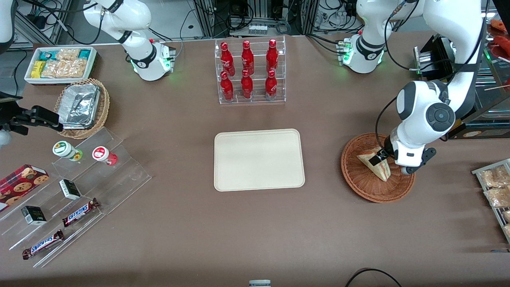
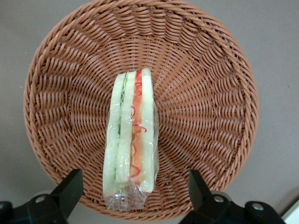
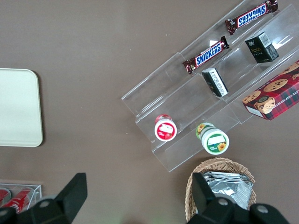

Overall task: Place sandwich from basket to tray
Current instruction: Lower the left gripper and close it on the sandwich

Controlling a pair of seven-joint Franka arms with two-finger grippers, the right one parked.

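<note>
The sandwich point(image 1: 378, 170) point(image 2: 133, 135), a plastic-wrapped wedge of pale bread with red and green filling, lies in the round reddish-brown wicker basket point(image 1: 358, 187) point(image 2: 210, 107) toward the working arm's end of the table. My left gripper point(image 1: 381, 158) point(image 2: 134, 190) hangs low over the basket and is open. Its black fingers point(image 2: 70, 186) stand on either side of the sandwich's wrapped end with a gap on both sides. The cream tray point(image 1: 259, 159) point(image 3: 18, 107) lies bare at the middle of the table.
A clear rack of red bottles point(image 1: 251, 71) stands farther from the camera than the tray. Toward the parked arm's end are a white bin of snacks point(image 1: 59, 61), a foil-lined basket point(image 1: 81, 107) and acrylic steps with candy bars point(image 1: 71, 191). Snack packets point(image 1: 496, 187) lie in separate bins.
</note>
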